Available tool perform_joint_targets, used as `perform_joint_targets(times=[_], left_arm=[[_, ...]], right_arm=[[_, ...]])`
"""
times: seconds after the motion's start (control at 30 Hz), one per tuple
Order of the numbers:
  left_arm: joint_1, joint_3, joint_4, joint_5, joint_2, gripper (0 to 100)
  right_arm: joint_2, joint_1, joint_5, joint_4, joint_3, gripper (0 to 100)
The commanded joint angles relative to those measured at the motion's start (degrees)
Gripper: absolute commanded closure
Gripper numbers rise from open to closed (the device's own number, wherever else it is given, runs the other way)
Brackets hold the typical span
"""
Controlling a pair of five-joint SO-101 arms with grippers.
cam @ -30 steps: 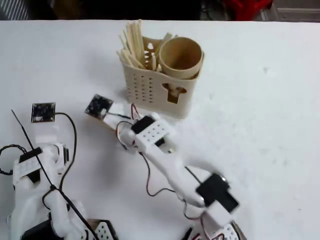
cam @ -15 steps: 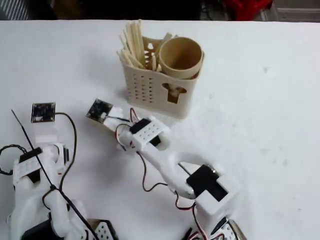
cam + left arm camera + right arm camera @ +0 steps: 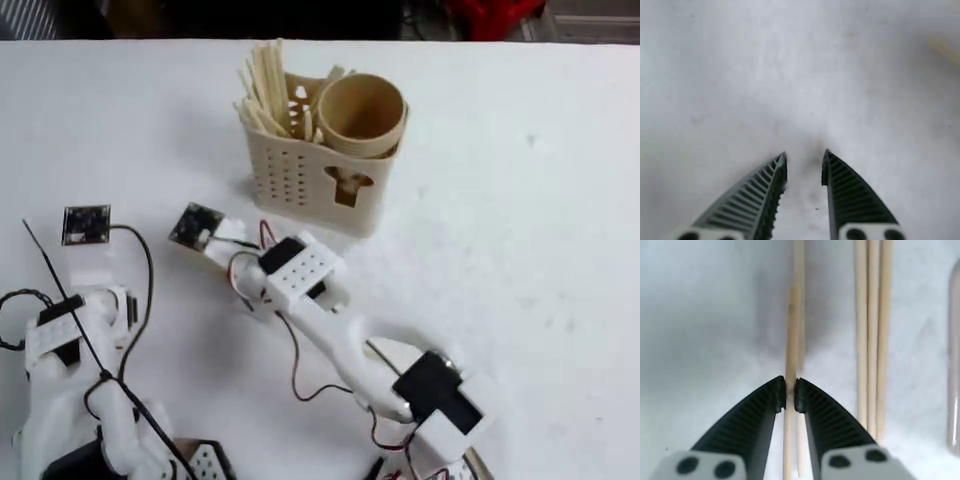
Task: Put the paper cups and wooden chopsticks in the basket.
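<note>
A cream perforated basket (image 3: pixel 300 180) stands at the table's middle back. It holds a brown paper cup (image 3: pixel 362 115) and a bundle of wooden chopsticks (image 3: pixel 265 85) standing upright. In front of the basket lies my right arm (image 3: pixel 300 272). My right gripper (image 3: pixel 791 390) is shut on a wooden chopstick (image 3: pixel 792 330) just above another one lying on the white table. Three more chopsticks (image 3: pixel 872 340) lie parallel beside it. My left arm (image 3: pixel 70 335) rests at the near left. My left gripper (image 3: pixel 804 160) stands open just above bare table, nothing between its fingers.
Red and black cables (image 3: pixel 295 365) trail along the right arm. A black cable (image 3: pixel 145 270) loops beside the left arm. The white table (image 3: pixel 520 230) has free room to the right of the basket and along the far left.
My right arm's wrist has drawn back a little from the basket, and its elbow swung right and back. The left arm and the basket have kept still.
</note>
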Motion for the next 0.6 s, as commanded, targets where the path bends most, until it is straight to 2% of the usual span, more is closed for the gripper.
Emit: perform_joint_targets(times=[0.0, 0.17, 0.4, 0.57], left_arm=[[-0.4, 0.0, -1.0, 0.8, -0.4, 87], [-0.4, 0.0, -1.0, 0.8, -0.4, 87], [-0.4, 0.0, -1.0, 0.7, -0.4, 87], [-0.4, 0.0, -1.0, 0.7, -0.4, 87]], right_arm=[[-0.7, 0.0, -0.8, -0.3, 0.5, 98.1], [-6.1, 4.4, -0.9, -0.5, 0.4, 98.2], [-32.6, 10.4, -8.5, 3.2, -1.0, 98.2], [-42.2, 10.9, -8.9, 3.2, -12.7, 98.2]])
